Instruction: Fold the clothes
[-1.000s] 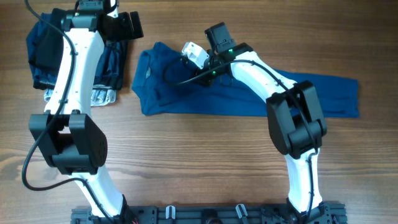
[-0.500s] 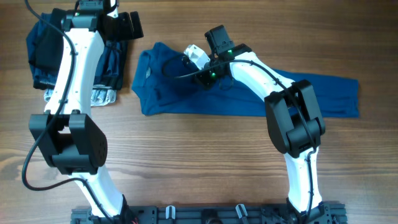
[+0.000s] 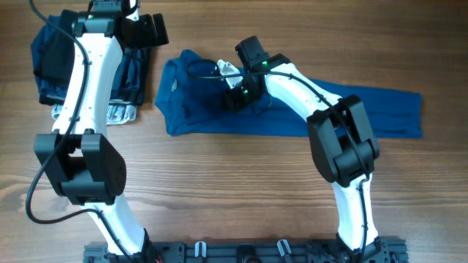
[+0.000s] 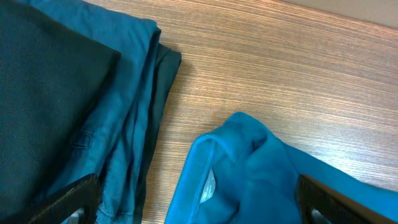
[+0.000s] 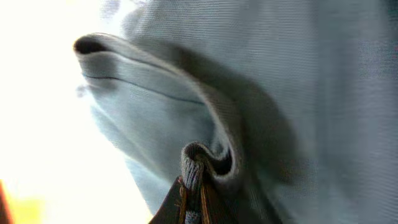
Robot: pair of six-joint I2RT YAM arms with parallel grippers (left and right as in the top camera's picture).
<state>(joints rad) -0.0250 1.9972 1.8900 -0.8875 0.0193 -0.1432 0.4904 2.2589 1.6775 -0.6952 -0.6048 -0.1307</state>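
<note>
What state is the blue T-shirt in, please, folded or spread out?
Partly folded: the T-shirt lies as a narrow strip, right gripper shut on a fold.

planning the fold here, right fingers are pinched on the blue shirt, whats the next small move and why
Probably draw the pinch slightly toward the robot, then let go. The right fingers are shut on a ridge of the T-shirt, which otherwise lies flat on the table; a short pull would shift that ridge.

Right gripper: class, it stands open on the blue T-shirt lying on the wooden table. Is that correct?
Not quite. The right gripper is shut, pinching a fold of the blue T-shirt, which lies on the wooden table. The right wrist view shows it.
</note>
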